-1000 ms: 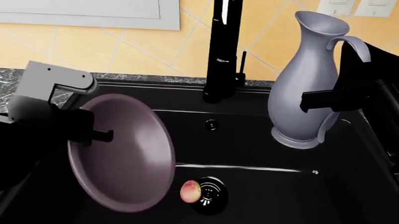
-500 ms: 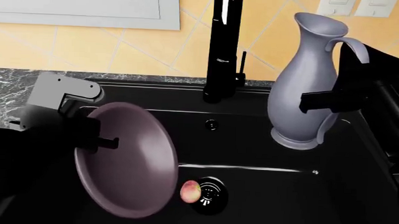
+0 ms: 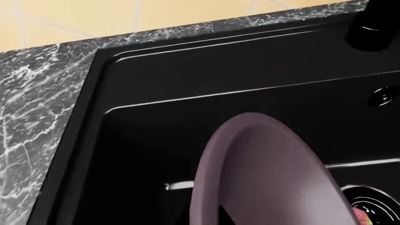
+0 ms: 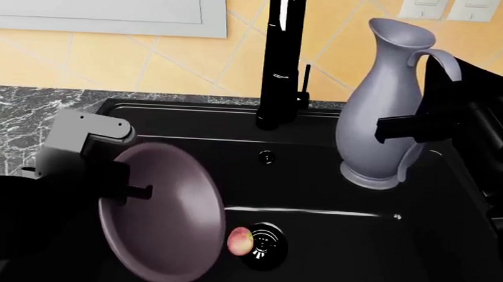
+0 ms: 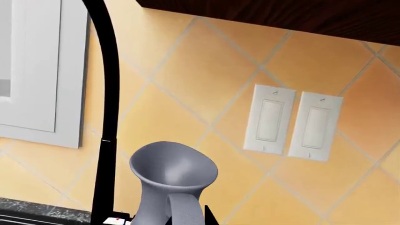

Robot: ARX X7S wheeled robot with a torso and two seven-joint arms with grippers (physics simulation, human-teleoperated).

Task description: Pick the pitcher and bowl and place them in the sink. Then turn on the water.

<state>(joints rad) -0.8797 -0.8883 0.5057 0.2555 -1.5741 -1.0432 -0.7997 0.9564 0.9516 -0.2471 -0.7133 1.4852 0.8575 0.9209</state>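
Left gripper (image 4: 137,190) clamped on rim of bowl (image 4: 161,213), bowl tipped on edge inside left part of sink (image 4: 334,181), above basin floor. Small peach-coloured fruit (image 4: 240,241) beside drain (image 4: 265,245), just right of bowl. Faucet (image 4: 281,60) behind, centre. Right gripper (image 4: 402,129) closed on pitcher (image 4: 378,108), upright over right rear part of sink. Wall switches (image 5: 293,122) beyond.

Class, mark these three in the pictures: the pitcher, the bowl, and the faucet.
pitcher (image 4: 376,123), head view, on its belly.
bowl (image 4: 169,213), head view, on its inner surface.
faucet (image 4: 281,60), head view, on its upright column.
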